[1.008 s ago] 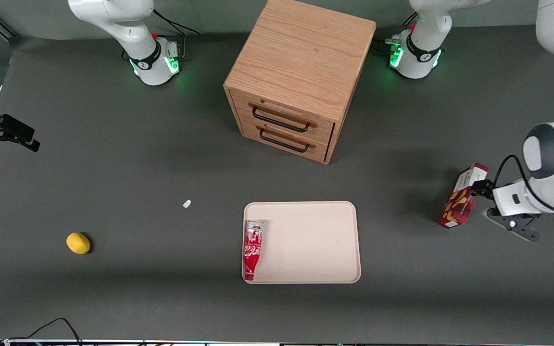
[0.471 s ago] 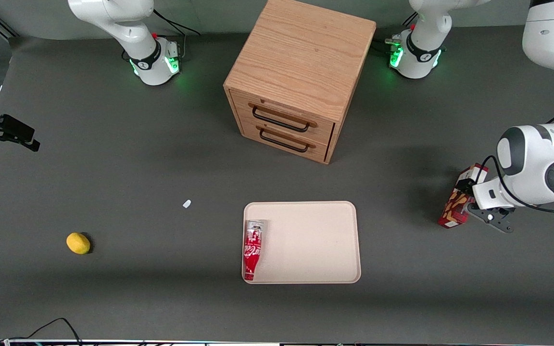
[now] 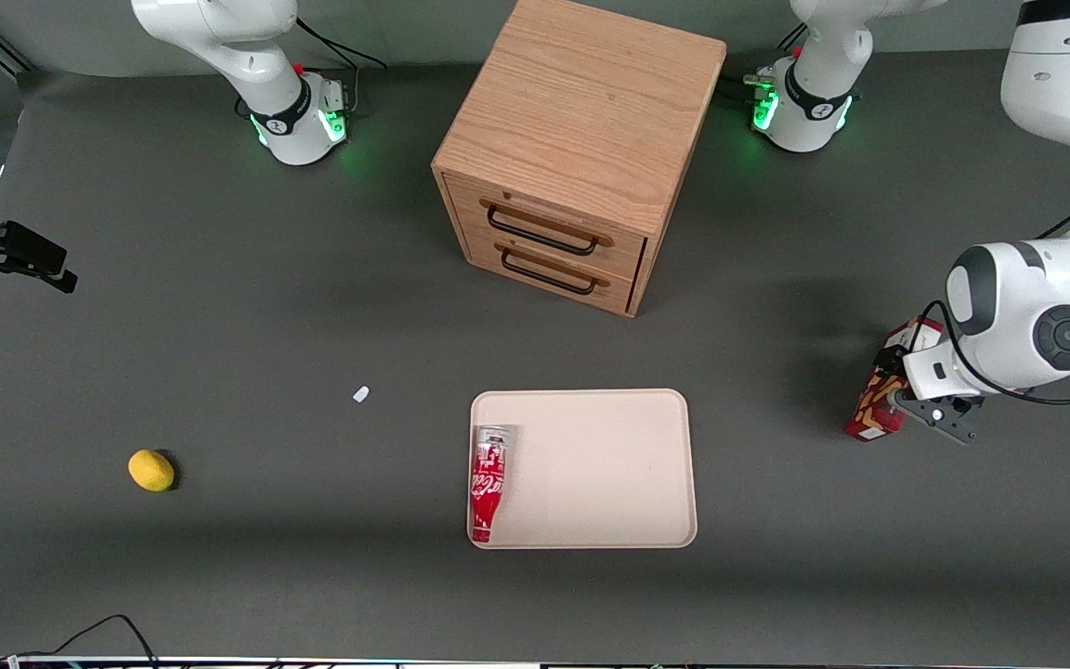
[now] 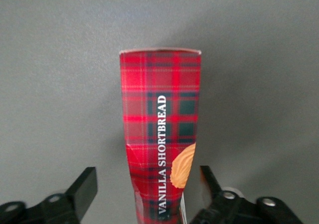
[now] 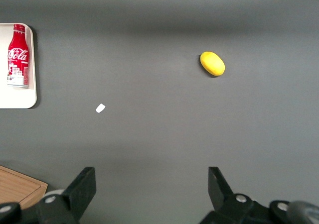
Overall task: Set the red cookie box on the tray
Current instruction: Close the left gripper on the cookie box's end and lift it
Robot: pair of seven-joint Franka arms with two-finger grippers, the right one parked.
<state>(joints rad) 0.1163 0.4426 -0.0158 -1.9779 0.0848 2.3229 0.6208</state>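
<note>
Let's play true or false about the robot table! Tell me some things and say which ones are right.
1. The cookie box lies on the tray. False: it is on the table, toward the working arm's end.
2. A red bottle lies in the tray. True.
3. The gripper is open, one finger on each side of the box. True.
4. The lemon sits on top of the wooden cabinet. False: it lies on the table.
</note>
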